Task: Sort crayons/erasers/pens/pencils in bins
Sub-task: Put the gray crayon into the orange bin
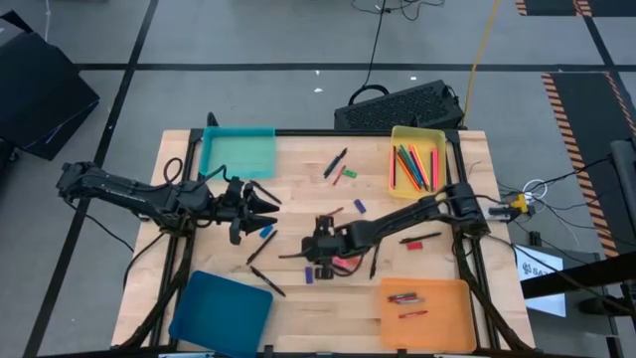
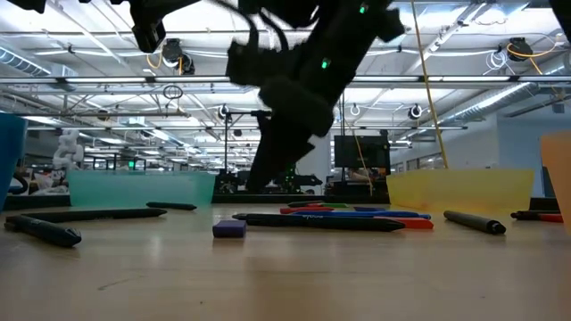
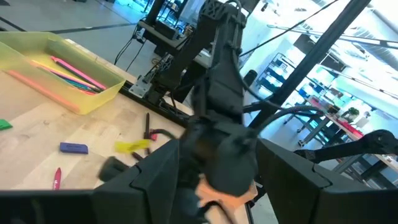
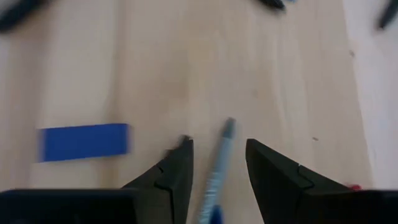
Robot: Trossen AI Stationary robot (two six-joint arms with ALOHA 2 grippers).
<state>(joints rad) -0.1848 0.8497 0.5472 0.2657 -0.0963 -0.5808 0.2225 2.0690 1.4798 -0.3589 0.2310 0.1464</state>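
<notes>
My right gripper [image 4: 217, 158] is open over the middle of the table [image 1: 298, 318], fingers pointing down. A slim pen [image 4: 220, 155] with a grey tip and blue body lies on the wood between the fingers, with a gap on each side. A blue eraser [image 4: 84, 142] lies flat beside it. My left gripper [image 1: 266, 207] stands open left of the middle, with nothing between its fingers. The teal bin [image 1: 237, 151] is far left and the dark blue bin [image 1: 221, 308] near left. The yellow bin [image 1: 417, 159] holds pencils and the orange bin [image 1: 427, 303] holds pens.
Loose pens [image 1: 260, 247] [image 1: 335, 162] and small erasers [image 1: 266, 232] [image 1: 360, 206] lie scattered over the table's middle. A red crayon [image 1: 415, 244] lies under the right arm. A black box [image 1: 397, 104] stands beyond the far edge.
</notes>
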